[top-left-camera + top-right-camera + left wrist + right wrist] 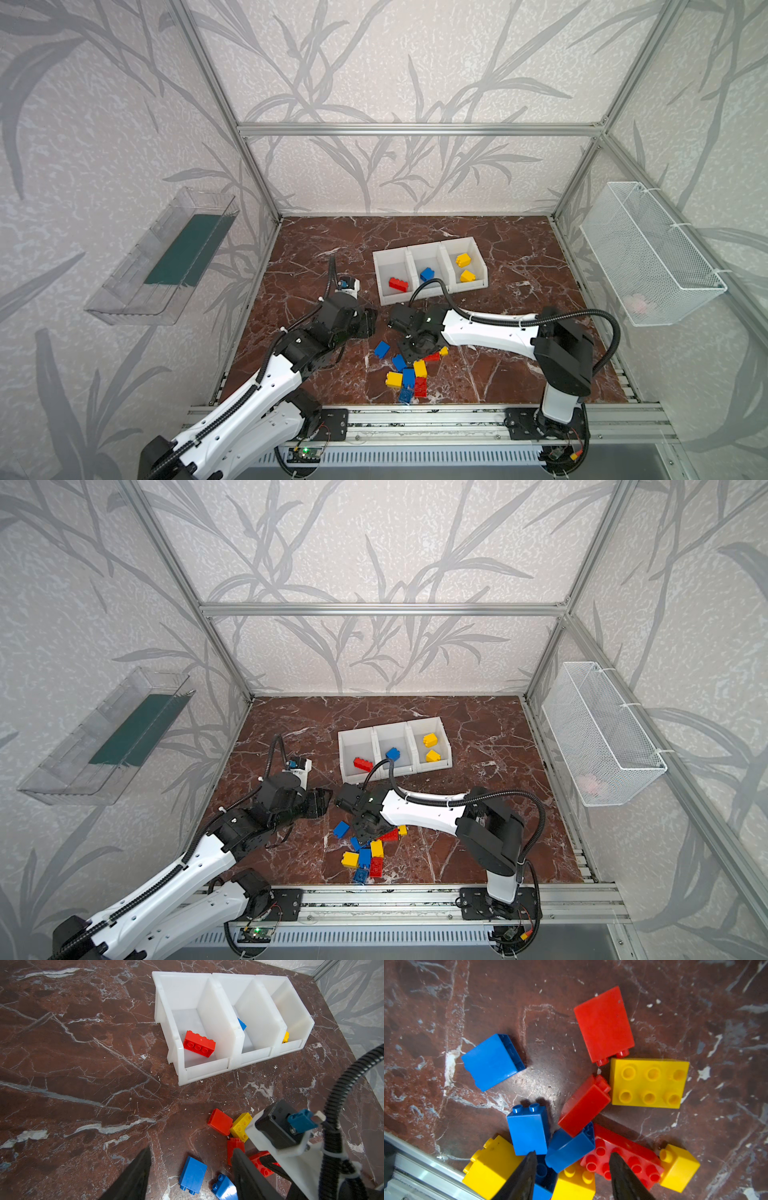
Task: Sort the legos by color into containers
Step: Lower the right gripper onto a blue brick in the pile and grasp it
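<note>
Red, blue and yellow legos (648, 1082), white containers (216, 1012), brown white-veined marble table (83, 1053).

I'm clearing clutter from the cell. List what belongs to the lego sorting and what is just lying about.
Job:
loose brick pile
white three-part container
sorted red brick, blue brick, yellow bricks

Lying about:
clear tray on one side wall
wire basket on the opposite wall

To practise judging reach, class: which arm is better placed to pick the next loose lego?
Right, probably: the right fingers straddle a blue lego in the pile; the left fingers hang beside it.
</note>
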